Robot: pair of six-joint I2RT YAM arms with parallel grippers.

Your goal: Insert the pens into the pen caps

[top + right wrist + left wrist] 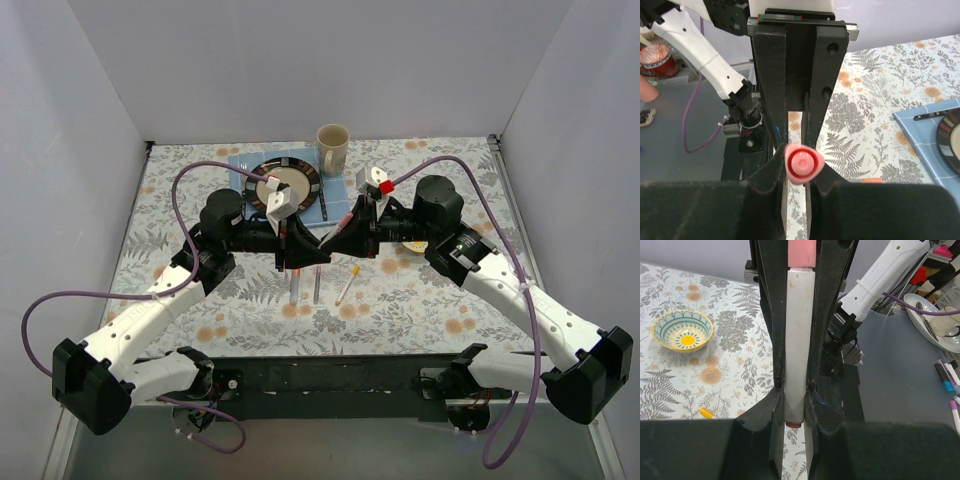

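Fingers of both arms come together over the middle of the counter. The left fingers are clamped along a white-barrelled pen with a pink end. Nearer the bases, a yellow-tipped pen lies loose on the counter. The pink end sticks up past the right fingertips.

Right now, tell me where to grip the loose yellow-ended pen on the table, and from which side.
Probably best: take the yellow-ended pen mid-barrel, coming straight down, jaws across its width. It lies flat and slanted, with nothing touching its sides.
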